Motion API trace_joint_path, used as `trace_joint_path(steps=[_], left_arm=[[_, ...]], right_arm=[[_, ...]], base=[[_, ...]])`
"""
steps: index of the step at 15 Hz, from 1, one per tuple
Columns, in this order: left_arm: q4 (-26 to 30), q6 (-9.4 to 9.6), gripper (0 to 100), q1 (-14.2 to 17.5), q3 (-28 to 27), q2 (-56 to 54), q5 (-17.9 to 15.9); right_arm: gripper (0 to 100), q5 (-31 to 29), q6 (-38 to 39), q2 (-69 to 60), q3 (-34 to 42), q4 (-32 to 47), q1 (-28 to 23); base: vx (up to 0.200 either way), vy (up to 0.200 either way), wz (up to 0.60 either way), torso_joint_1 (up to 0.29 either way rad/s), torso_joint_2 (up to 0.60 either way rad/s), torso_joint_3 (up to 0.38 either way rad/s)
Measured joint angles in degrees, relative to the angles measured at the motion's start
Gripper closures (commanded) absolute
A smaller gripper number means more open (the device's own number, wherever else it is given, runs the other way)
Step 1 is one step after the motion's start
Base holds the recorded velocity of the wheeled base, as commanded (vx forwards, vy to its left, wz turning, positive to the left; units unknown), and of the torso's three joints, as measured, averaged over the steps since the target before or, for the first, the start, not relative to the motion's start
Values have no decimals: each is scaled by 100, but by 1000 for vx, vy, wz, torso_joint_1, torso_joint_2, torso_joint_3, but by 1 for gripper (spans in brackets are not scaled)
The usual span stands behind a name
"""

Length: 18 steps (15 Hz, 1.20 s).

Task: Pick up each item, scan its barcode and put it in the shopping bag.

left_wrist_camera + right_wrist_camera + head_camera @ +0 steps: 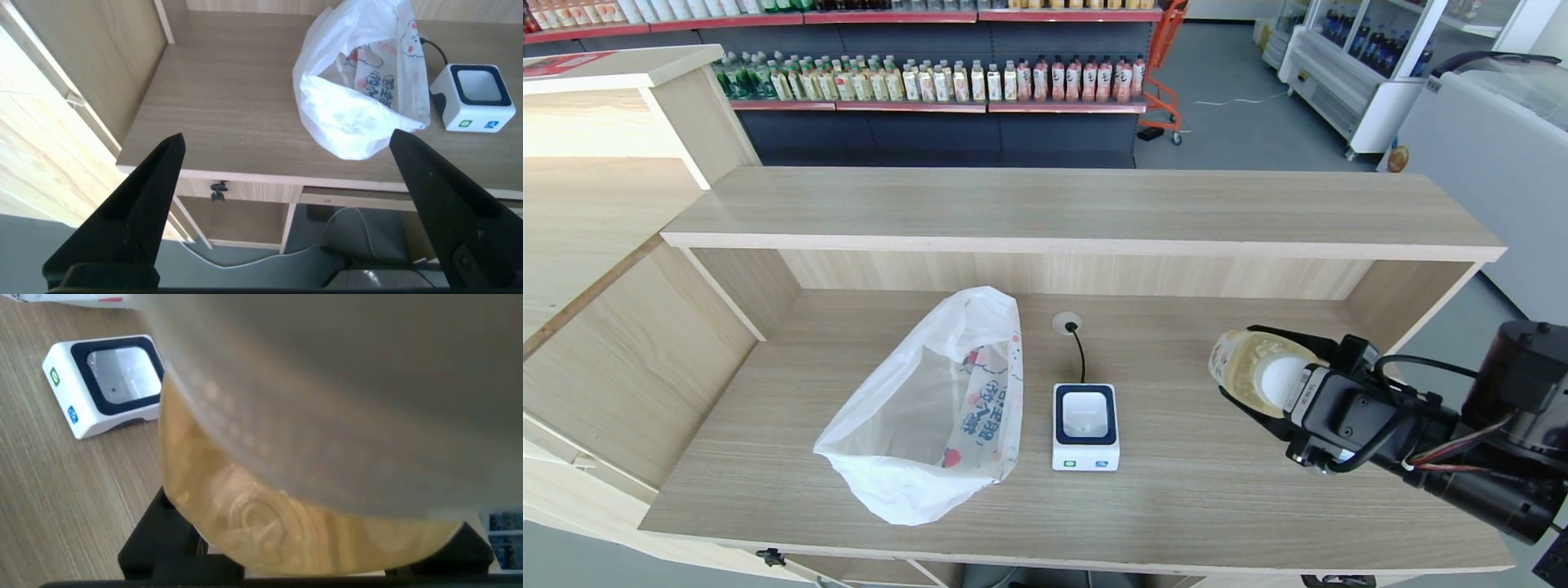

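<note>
— Where can you pass at centre frame?
— Between the shopping bag [931, 408] and the scanner [1085, 426] you get a narrow strip. The cable [1080, 347] runs up-frame behind the scanner.
— And lower right?
— Bare counter [1217, 506], below the bottle [1258, 374] in the right gripper [1240, 363]. The side wall [1409, 298] and top ledge [1078, 208] box you in.

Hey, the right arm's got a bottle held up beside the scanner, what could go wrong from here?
The bottle lies sideways in the right gripper with its barcode not visible, so it may miss the scanner window. The shopping bag is slumped on the counter with nothing holding its mouth open, so the bottle could snag its rim or push it along. The left gripper hangs open off the counter's front.
</note>
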Motion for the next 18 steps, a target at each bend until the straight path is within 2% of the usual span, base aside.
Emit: trace_joint_path(steps=[3,7,9,13,18], left_arm=[[2,-2,0,-1,0,0,-2],[0,-2,0,-1,0,0,0],[0,-5,0,0,0,0,0],[0,-5,0,0,0,0,-2],[0,-5,0,0,0,0,-2]], right_arm=[[100,0,30,-20,-6,10,-16],[100,41,553,11,-34,2,-173],[100,263,650,150,-149,-4,-385],[100,1484,354,758,-375,-9,-750],[100,2784,-490,1543,-594,-346,-1001]], base=[[0,200,0,12,10,-1],[0,0,0,0,0,0],[0,0,0,0,0,0],[0,0,0,0,0,0],[0,0,0,0,0,0]])
